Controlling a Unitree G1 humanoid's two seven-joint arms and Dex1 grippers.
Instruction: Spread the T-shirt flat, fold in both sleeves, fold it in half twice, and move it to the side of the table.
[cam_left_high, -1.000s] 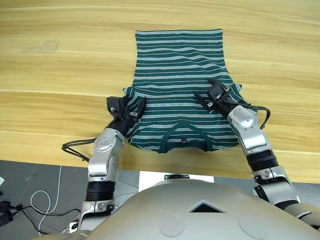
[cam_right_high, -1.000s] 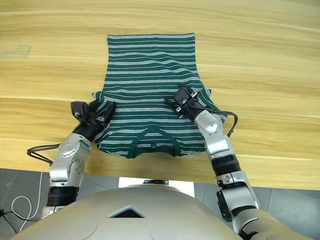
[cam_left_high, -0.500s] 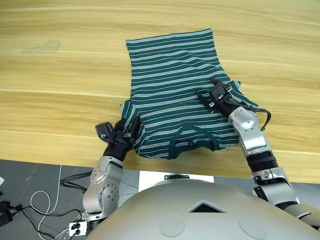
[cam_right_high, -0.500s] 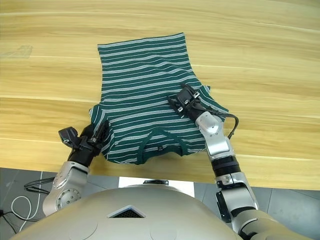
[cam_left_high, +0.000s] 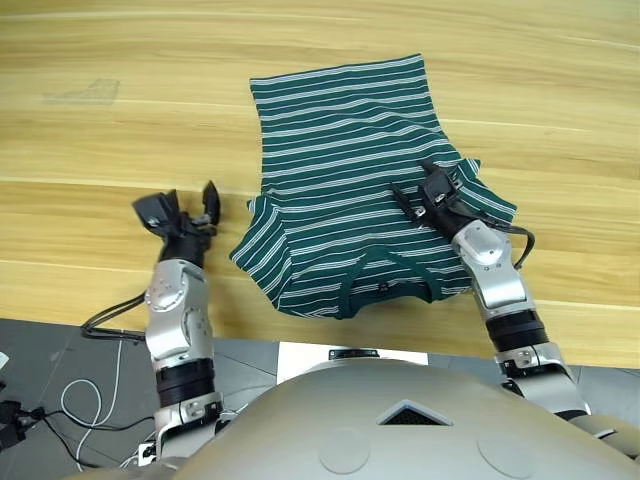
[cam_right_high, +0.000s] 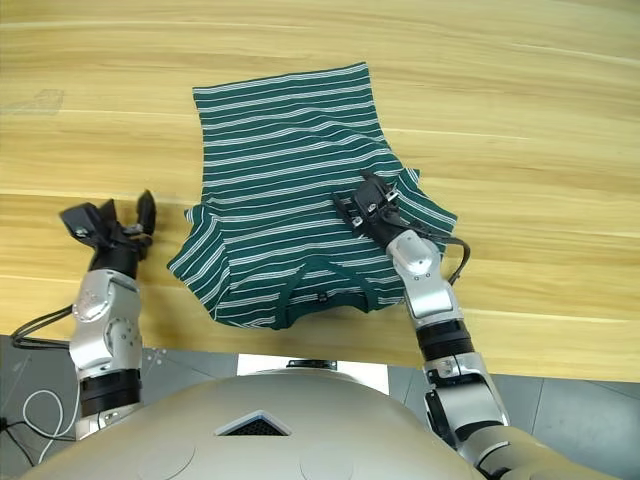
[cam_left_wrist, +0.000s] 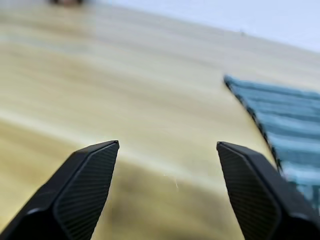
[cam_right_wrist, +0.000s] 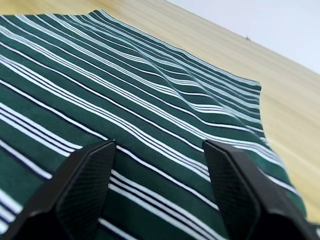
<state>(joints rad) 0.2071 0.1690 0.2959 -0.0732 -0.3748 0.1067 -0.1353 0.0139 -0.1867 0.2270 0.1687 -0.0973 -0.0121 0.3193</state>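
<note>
T-shirt (cam_left_high: 345, 165): dark green with white stripes, lying on the table (cam_left_high: 110, 140), collar at the edge nearest the robot, hem at the far edge. The body sits slightly askew, with the hem turned a little toward the robot's left. The fabric is not fully flat, and creases run across the chest. The sleeve on the robot's left lies spread outward. The sleeve on the robot's right lies spread outward, partly under the arm. Left hand (cam_left_high: 183, 205): on the bare table just beside the left sleeve, clear of the cloth, fingers (cam_left_wrist: 85, 187) spread wide with nothing between them. Right hand (cam_left_high: 425, 190): over the T-shirt at the right shoulder, by the spread sleeve, fingers (cam_right_wrist: 82, 187) spread apart above the striped fabric, not pinching it.
</note>
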